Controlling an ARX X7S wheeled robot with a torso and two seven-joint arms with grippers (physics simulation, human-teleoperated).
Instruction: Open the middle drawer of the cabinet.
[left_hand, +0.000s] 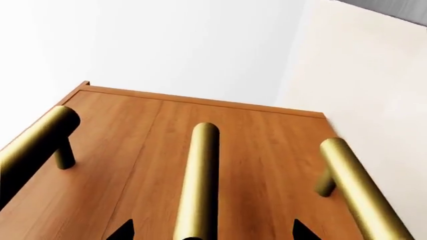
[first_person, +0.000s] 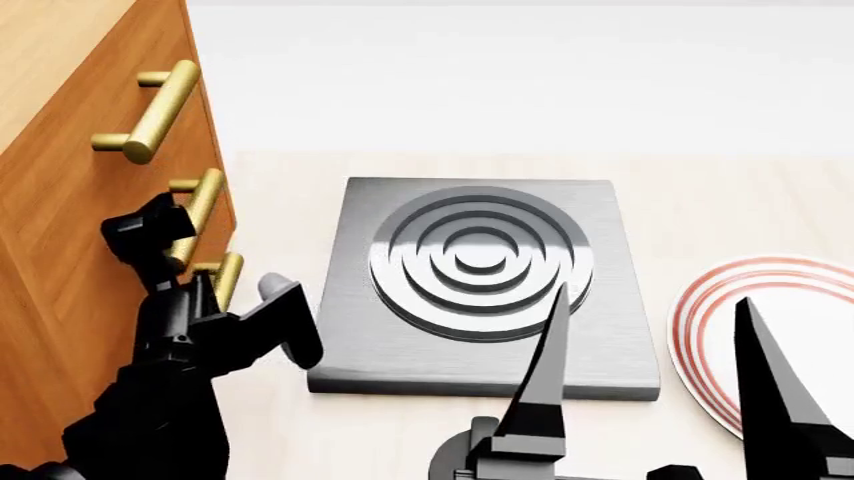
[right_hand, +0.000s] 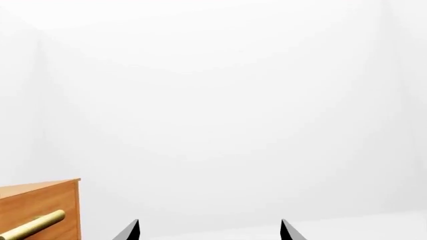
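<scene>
The orange-brown cabinet (first_person: 60, 200) stands at the left of the head view, its three brass bar handles facing the stove plate. In the left wrist view the middle drawer (left_hand: 237, 165) fills the centre, and its brass handle (left_hand: 202, 175) runs straight between my two black fingertips (left_hand: 124, 231). My left gripper (left_hand: 213, 231) is open and straddles that handle without closing on it. In the head view it (first_person: 214, 262) sits against the cabinet front at the middle handle (first_person: 203, 205). My right gripper (first_person: 661, 380) is open and empty, held low in the foreground.
A grey stove plate (first_person: 374, 350) with raised rings lies beside the cabinet. A white plate (first_person: 694, 320) with red rings lies at the right. The outer handles (left_hand: 37, 142) (left_hand: 357, 187) flank the middle one. The right wrist view shows a cabinet corner (right_hand: 47, 202) and white wall.
</scene>
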